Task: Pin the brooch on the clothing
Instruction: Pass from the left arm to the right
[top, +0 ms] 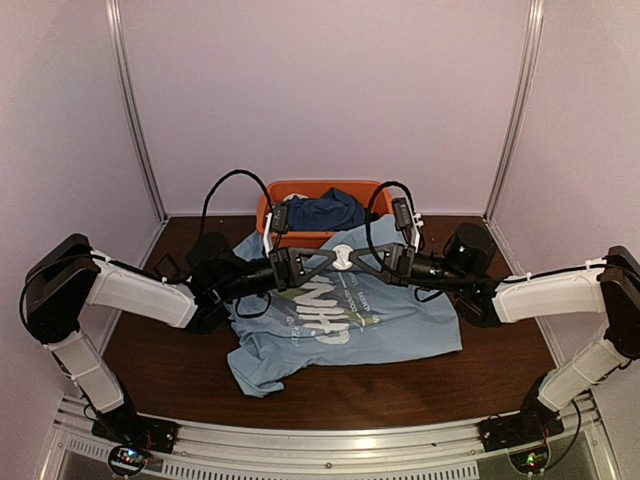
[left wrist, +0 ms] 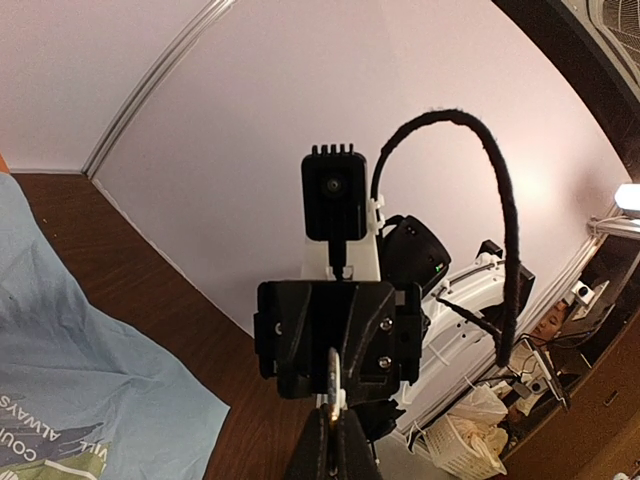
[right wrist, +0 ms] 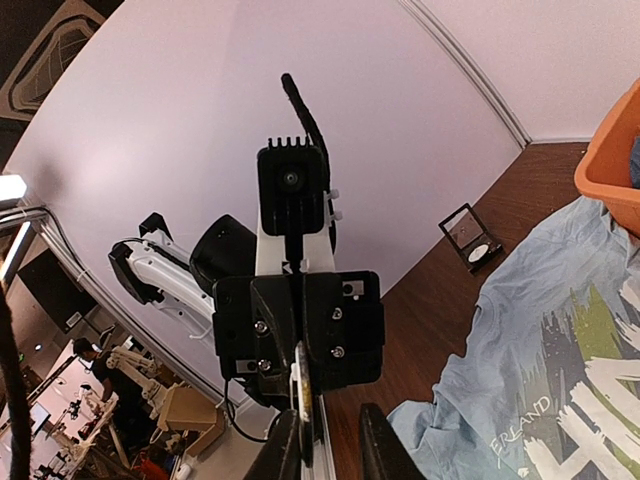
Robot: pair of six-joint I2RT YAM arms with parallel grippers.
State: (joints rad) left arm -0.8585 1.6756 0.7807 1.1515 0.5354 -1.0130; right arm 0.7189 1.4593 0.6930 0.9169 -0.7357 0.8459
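Two containers: an orange bin [top: 300, 189] stood at the far side of the table [top: 490, 385], and a small black case [right wrist: 469, 238] sat on the bare wood just off the shirt's edge.
Bin contents: a dark blue garment [top: 325, 210] lay bunched inside.
Case contents: the lid stood up and a pale oval lay in the base; I could not tell what it was.
Shirt: the light blue shirt [top: 340, 325] lay spread print-up, its far edge against the bin.
Left gripper: my left gripper [top: 331, 258] was clenched on the brooch [left wrist: 333, 371], the disc standing edge-on out of my fingertips.
Right gripper: my right gripper [top: 356, 258] met the left tip to tip, fingers parted; whether either touched the disc I could not tell.
Brooch position: it was held in the air over the far part of the shirt, just before the bin.
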